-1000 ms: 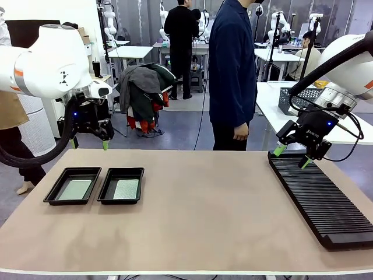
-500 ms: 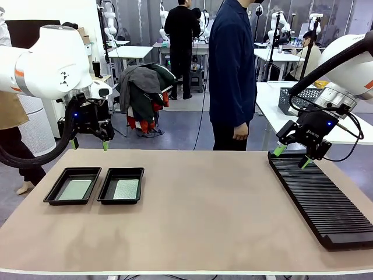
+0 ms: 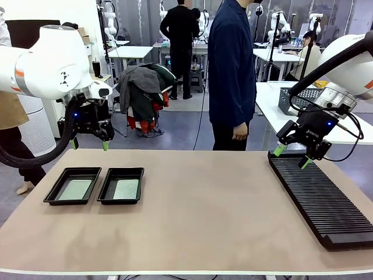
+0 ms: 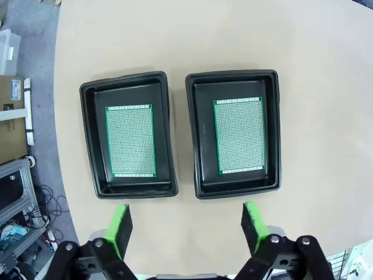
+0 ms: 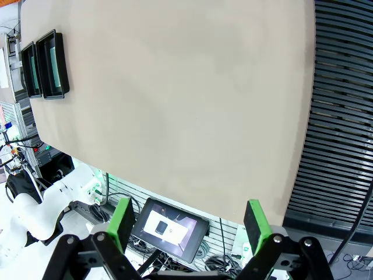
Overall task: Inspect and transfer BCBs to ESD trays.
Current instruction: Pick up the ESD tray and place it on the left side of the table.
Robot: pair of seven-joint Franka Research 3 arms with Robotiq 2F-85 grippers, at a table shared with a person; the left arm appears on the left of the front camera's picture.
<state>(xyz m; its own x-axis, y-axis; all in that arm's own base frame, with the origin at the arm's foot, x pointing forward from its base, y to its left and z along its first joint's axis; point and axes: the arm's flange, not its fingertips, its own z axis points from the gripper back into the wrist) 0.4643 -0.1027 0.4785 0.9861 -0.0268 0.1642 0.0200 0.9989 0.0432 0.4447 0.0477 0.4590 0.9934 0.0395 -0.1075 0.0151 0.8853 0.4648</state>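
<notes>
BCBs: two green perforated circuit boards, one lying flat in each black tray; the left board [image 4: 130, 140] and the right board [image 4: 239, 135] both sit lengthwise, roughly centred on the tray floors.
ESD trays: two shallow black trays side by side, close together but not touching, near the desk's left edge; left tray [image 3: 57, 192], right tray [image 3: 109, 191]. From the right wrist they show far off at the desk's corner [image 5: 53, 87].
Desk: tan top [image 3: 204, 216], bare across the middle.
Rack: long black ribbed slotted rack [image 3: 320, 201] along the desk's right edge, running from the far side toward the near side; its ribs fill the right of the right wrist view [image 5: 341, 116].
Left gripper: [image 3: 89, 143] hangs high on the near side of the trays; jaws spread wide, holding nothing, green pads [image 4: 120, 226] apart over bare desk just short of the trays.
Right gripper: [image 3: 289, 156] hovers high, to the left of the rack near its near end; jaws wide apart and empty.
Person: in dark blue [image 3: 232, 70], stands at the far edge, arm hanging down.
</notes>
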